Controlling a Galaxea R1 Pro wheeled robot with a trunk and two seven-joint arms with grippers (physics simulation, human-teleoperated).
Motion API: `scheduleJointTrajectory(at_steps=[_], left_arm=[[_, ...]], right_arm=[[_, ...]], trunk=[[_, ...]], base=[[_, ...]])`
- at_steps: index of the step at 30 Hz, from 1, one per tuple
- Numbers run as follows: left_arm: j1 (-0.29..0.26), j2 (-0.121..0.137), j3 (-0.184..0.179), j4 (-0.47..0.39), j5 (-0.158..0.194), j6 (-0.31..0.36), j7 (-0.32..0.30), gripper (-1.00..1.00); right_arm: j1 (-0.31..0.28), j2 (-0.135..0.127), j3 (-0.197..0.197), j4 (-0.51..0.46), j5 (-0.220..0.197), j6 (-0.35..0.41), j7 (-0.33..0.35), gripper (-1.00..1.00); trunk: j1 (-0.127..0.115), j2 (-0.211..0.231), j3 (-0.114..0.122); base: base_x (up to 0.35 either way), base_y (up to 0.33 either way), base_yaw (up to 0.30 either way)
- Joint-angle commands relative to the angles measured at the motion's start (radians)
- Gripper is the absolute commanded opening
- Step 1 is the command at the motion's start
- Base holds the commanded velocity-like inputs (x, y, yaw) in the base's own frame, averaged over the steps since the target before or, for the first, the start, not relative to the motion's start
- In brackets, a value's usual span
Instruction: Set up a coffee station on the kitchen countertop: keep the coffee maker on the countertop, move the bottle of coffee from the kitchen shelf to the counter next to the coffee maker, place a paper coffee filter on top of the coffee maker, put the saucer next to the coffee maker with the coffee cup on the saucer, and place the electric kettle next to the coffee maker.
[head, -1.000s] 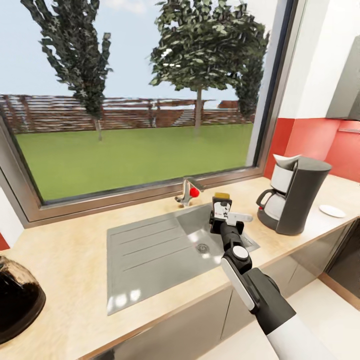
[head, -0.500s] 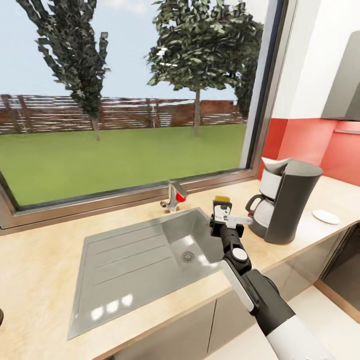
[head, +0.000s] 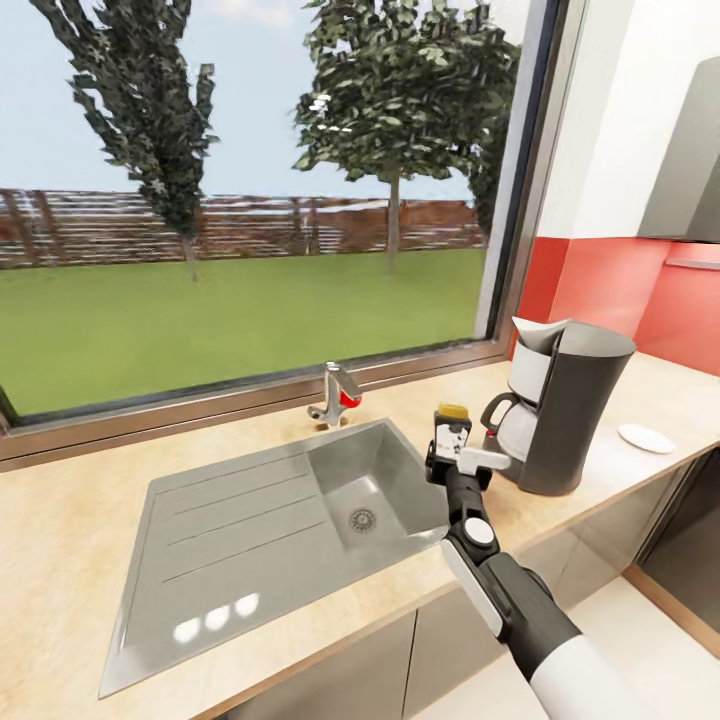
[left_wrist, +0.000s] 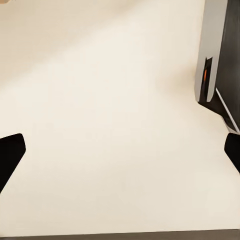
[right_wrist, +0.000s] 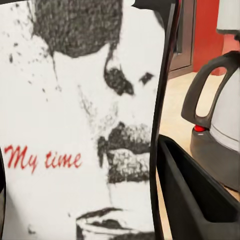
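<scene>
In the head view my right gripper (head: 452, 438) is shut on the bottle of coffee (head: 453, 413), a small dark jar with a yellow lid. It holds the jar upright over the sink's right rim, just left of the coffee maker (head: 573, 410). The coffee maker is tall and dark grey, with a white folded piece (head: 533, 329) at its top. It stands on the beige kitchen countertop (head: 70, 520). The white saucer (head: 646, 437) lies to its right. The right wrist view has the jar's white "My time" label (right_wrist: 75, 125) up close. My left gripper (left_wrist: 120, 152) is open over a pale surface.
A steel sink (head: 260, 510) with a drainboard and a faucet (head: 335, 395) is set in the counter under a wide window. A red backsplash and a grey hood (head: 690, 170) are at the right. A grey and black object (left_wrist: 215, 65) lies near the left gripper.
The view has swung right along the counter, and the dark kettle at the left edge has left the picture. The jar in my right gripper is now closer to the coffee maker.
</scene>
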Motion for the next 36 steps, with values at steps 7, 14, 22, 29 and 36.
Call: scheduleJointTrajectory(at_steps=[7,14,22,29,36], left_arm=[[-0.001,0.001,-0.01,0.001,0.003,-0.007,-0.001,1.0],[-0.001,0.001,-0.011,0.001,0.003,-0.009,-0.001,1.0],[-0.001,0.001,-0.012,0.001,0.002,-0.011,-0.001,1.0],[-0.001,0.001,-0.009,0.001,0.001,-0.011,-0.001,1.0],[-0.001,0.001,-0.009,0.001,0.001,-0.012,-0.001,1.0]], right_arm=[[0.006,0.004,0.005,0.126,-0.01,-0.026,-0.013,-1.0],[0.007,0.005,0.004,0.217,-0.011,-0.119,-0.013,-1.0],[0.007,0.005,0.003,0.224,-0.011,-0.125,-0.013,-1.0],[0.007,0.005,0.004,0.224,-0.011,-0.125,-0.013,-1.0],[0.007,0.006,0.003,0.252,-0.011,-0.126,-0.013,-1.0]], trunk=[[0.001,-0.002,-0.002],[0.001,-0.002,-0.002],[0.001,-0.002,0.001],[0.001,-0.002,0.003],[0.001,-0.002,0.003]], base=[[0.0,0.0,0.0],[0.0,0.0,0.0],[0.0,0.0,-0.178],[0.0,0.0,-0.243],[0.0,0.0,-0.048]])
